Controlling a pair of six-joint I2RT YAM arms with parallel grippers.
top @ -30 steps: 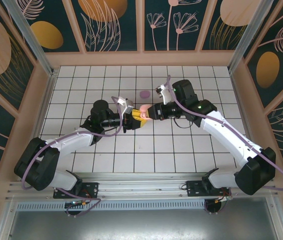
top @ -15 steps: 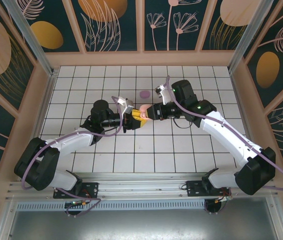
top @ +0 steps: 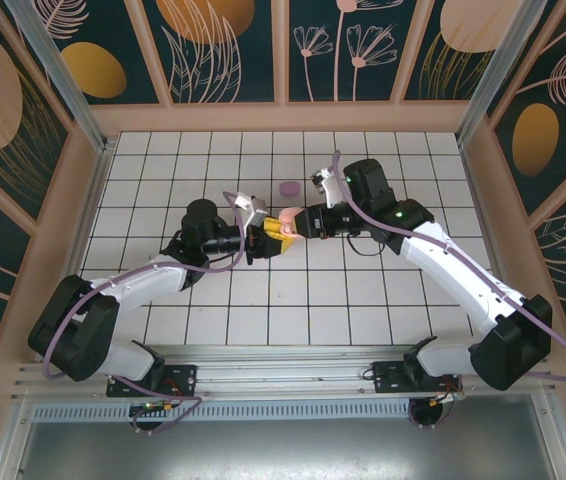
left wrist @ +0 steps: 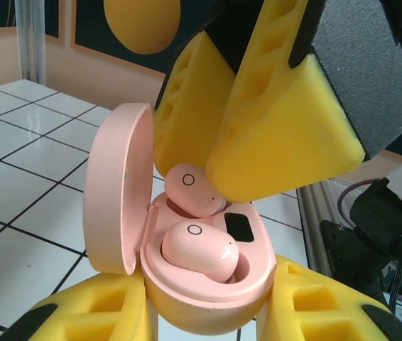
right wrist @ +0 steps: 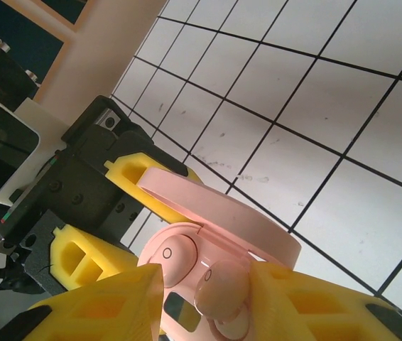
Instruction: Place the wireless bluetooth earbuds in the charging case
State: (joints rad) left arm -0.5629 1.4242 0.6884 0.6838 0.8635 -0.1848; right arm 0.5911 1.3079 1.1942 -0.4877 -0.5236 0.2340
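Top external view gives us both arms meeting over the middle of the white tiled table (top: 163, 160); the left gripper (top: 271, 232) and the right gripper (top: 302, 222) come tip to tip, with the pink charging case (top: 292, 219) between them; a small purple item (top: 288, 187) lies on the tiles just beyond, apart from both. From the left wrist we see the left gripper (left wrist: 208, 320) clenched on the charging case (left wrist: 208, 291), a yellow pad on each side of its base; the lid (left wrist: 116, 192) stands open to the left. One pink earbud (left wrist: 197, 249) sits in the near well; a second pink earbud (left wrist: 189, 186) lies at the far well, touching a yellow fingertip (left wrist: 279, 135) of the right gripper. From the right wrist, both buds show in the gap between the fingers of the right gripper (right wrist: 208, 305); we cannot tell whether it pinches the second pink earbud or has let go.
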